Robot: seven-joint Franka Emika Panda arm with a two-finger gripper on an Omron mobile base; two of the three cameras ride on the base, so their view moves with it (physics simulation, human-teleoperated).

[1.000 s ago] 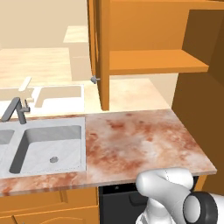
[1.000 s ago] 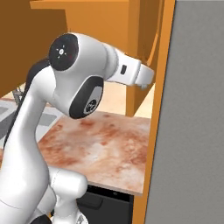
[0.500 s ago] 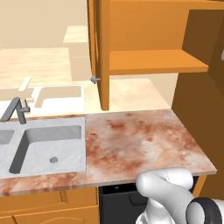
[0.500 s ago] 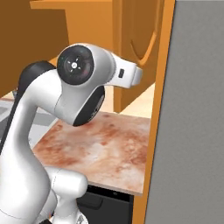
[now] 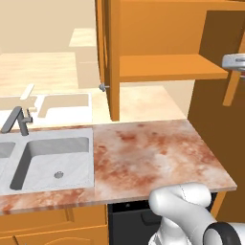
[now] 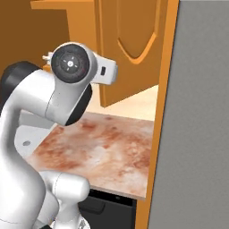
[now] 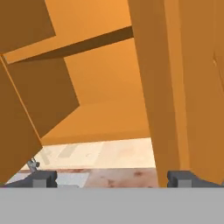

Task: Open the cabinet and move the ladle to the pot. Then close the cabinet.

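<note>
The cabinet (image 5: 167, 67) hangs above the counter with both doors swung out. Its left door (image 5: 107, 57) stands edge-on, and a small silver knob (image 5: 102, 87) sits low on it. The right door (image 6: 134, 44) shows its arched panel. My gripper (image 7: 113, 179) is open and holds nothing. It looks into the cabinet (image 7: 100, 100) from the front, near the right door (image 7: 166, 87). The white hand (image 5: 234, 61) shows at the level of the cabinet's shelf. The part of the shelf that I see is bare. The ladle and the pot are out of view.
A marbled counter (image 5: 153, 153) runs under the cabinet, with a steel sink (image 5: 52, 162) and a tap (image 5: 16, 119) at its left. A flat grey wall (image 6: 197, 134) rises close on the right. My own arm (image 6: 67, 85) stands over the counter.
The arm's upper joint and forearm have swung left in the right base view, and the hand has come up toward the cabinet's shelf. The jaws have stayed open.
</note>
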